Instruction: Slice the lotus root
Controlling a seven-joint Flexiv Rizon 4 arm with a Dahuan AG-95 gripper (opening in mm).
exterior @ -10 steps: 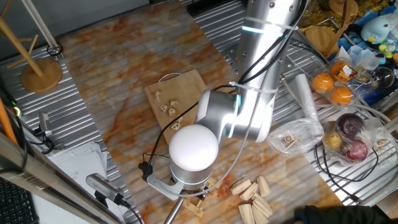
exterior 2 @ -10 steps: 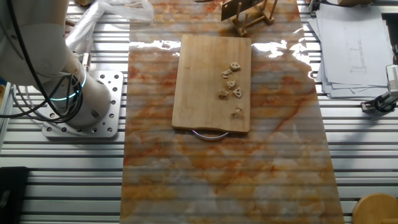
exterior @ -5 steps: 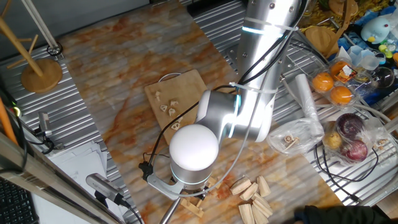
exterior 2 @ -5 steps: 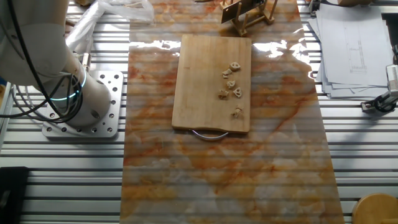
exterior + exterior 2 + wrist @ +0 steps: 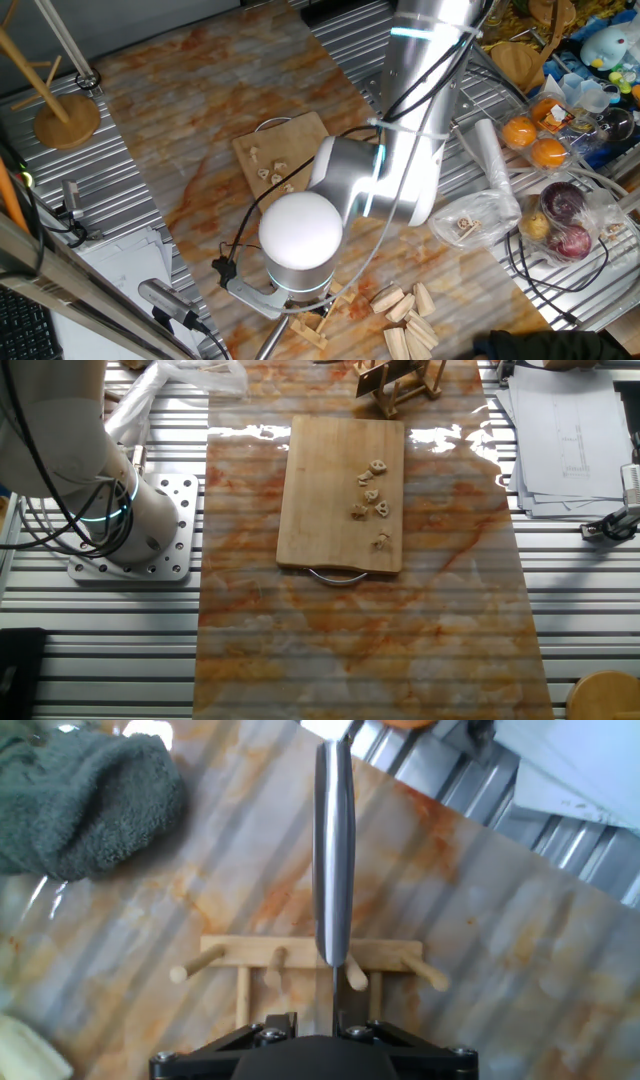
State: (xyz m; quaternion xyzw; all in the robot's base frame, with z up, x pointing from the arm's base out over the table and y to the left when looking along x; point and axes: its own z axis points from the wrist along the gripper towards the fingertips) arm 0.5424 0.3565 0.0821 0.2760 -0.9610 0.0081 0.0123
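Several thin cream lotus root slices lie on the right half of the wooden board; they also show in one fixed view. In the hand view my gripper is shut on a knife, whose steel blade points away, seen edge-on. The blade hangs over a small wooden peg rack on the marble mat. The gripper is far from the board, past its far end. The arm's white joint hides the gripper in that fixed view.
A grey-green towel lies left of the rack. Pale wooden wedge blocks sit nearby. Oranges, bagged fruit and cables lie right of the arm. The arm base stands left of the mat. A round wooden stand is at the far corner.
The arm's white joint has shifted a little to the left and up in one fixed view. The slices and the board have not moved.
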